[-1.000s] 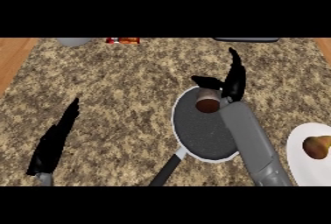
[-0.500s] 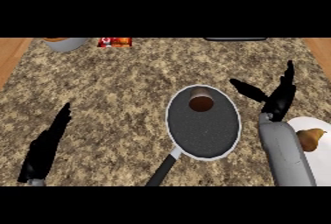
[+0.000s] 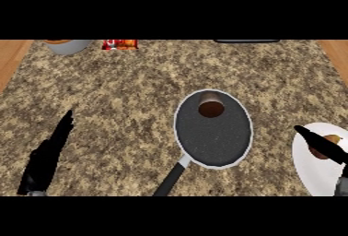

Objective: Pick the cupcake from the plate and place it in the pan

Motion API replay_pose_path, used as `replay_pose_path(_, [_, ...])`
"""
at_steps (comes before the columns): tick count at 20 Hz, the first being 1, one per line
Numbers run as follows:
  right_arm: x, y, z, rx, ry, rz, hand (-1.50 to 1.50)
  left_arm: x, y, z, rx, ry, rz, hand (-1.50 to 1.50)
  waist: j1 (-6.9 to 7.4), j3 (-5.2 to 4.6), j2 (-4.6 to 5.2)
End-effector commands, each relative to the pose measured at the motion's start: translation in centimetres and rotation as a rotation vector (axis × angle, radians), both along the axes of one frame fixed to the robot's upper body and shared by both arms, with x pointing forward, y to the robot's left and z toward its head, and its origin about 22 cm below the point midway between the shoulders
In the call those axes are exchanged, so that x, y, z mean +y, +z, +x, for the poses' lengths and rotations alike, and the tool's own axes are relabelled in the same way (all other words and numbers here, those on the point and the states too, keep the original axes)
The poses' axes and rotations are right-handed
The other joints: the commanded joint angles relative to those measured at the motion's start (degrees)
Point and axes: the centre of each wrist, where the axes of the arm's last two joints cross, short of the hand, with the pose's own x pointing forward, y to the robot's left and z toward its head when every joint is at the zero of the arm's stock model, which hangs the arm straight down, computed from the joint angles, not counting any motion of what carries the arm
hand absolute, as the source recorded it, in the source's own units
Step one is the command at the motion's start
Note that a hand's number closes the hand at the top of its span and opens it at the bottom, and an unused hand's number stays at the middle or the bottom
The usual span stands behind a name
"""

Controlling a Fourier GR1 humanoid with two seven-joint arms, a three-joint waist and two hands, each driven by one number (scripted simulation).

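counter (image 3: 129, 87) speckled brown | pan (image 3: 216, 140) dark grey | cupcake (image 3: 211, 109) brown | plate (image 3: 314, 173) white

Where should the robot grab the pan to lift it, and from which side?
By its dark handle, which juts from the near rim of the pan toward the robot. Come from the near side; the cupcake sits at the far end.

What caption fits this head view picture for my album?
A cupcake sits in the pan; right hand hovers over the plate.
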Motion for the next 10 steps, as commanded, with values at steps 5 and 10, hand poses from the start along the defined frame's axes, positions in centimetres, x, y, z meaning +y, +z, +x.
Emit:
replay_pose_path(5, [-6.2, 1.7, -8.5, 0.002, 0.013, -0.039, -1.50, 0.1, 0.2, 0.9, -0.019, 0.003, -0.002, 0.00, 0.66, 0.01, 0.20])
replay_pose_path(10, [-8.8, 1.5, -12.6, 0.009, 0.050, -0.019, -1.50, -1.7, 0.9, 1.5, 0.001, -0.015, 0.007, 0.00, 0.57, 0.02, 0.20])
